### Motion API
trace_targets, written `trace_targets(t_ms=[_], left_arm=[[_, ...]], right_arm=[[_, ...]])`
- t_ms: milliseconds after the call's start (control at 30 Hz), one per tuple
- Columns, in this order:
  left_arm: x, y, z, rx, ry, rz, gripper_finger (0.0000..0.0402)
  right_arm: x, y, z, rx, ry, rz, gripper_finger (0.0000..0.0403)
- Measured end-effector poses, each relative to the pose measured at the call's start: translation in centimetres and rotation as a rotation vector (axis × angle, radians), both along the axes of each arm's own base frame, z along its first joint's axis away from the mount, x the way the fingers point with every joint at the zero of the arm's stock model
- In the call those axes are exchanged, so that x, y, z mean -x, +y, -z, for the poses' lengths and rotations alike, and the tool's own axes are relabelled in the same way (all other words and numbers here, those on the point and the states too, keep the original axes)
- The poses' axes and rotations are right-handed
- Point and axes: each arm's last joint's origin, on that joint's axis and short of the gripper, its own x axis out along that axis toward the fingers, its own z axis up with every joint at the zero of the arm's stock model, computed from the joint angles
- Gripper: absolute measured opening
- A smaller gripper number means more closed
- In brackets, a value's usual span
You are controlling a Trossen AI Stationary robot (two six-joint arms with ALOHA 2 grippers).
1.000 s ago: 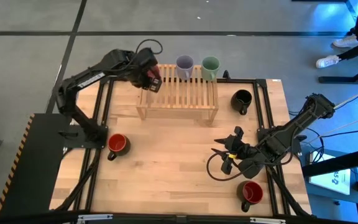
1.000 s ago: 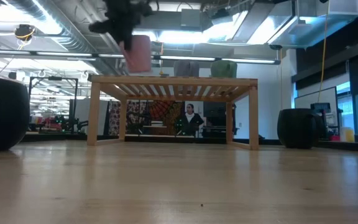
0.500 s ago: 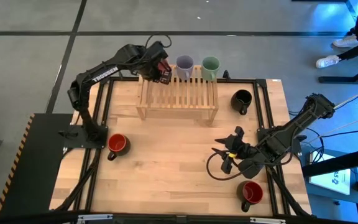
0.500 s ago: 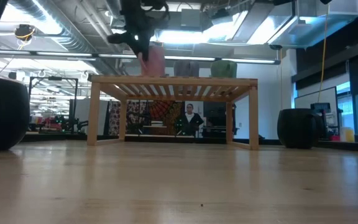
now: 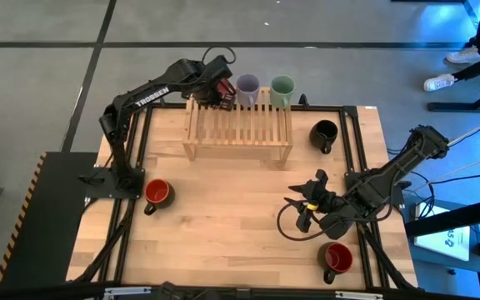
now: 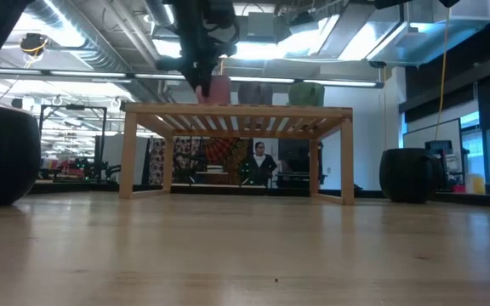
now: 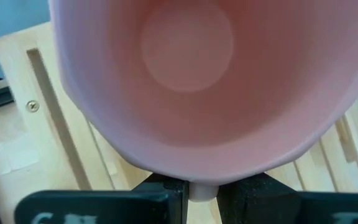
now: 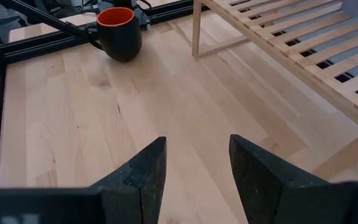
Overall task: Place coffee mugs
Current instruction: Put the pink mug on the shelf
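Holding the pink mug (image 7: pixel 204 87) by its handle, the left gripper (image 5: pixel 222 90) was closed on it above the wooden rack (image 5: pixel 238 127), toward the table's (image 5: pixel 223 225) 11 o'clock edge. The mug sat at the rack's far rail, just beside the lavender-grey mug (image 5: pixel 247 87), with the green mug (image 5: pixel 282 86) next along. An all-black mug (image 5: pixel 325 133) stood at 2 o'clock, an orange-red-lined mug (image 5: pixel 157 193) at 9 o'clock and a red-lined mug (image 5: pixel 337 257) at 5 o'clock. Near 4 o'clock the right gripper (image 8: pixel 194 177) waited high over the wood, fingers parted and empty.
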Motion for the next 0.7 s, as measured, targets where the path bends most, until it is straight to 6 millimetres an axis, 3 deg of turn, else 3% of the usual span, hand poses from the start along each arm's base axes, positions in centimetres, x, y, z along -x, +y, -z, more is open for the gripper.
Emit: trace_targets(t_ms=[700], left_arm=[[-0.13,0.11,-0.19,-0.024,-0.017,-0.017,0.0061]], right_arm=[[0.0,0.0,0.0,-0.002,-0.002,0.003,0.0161]])
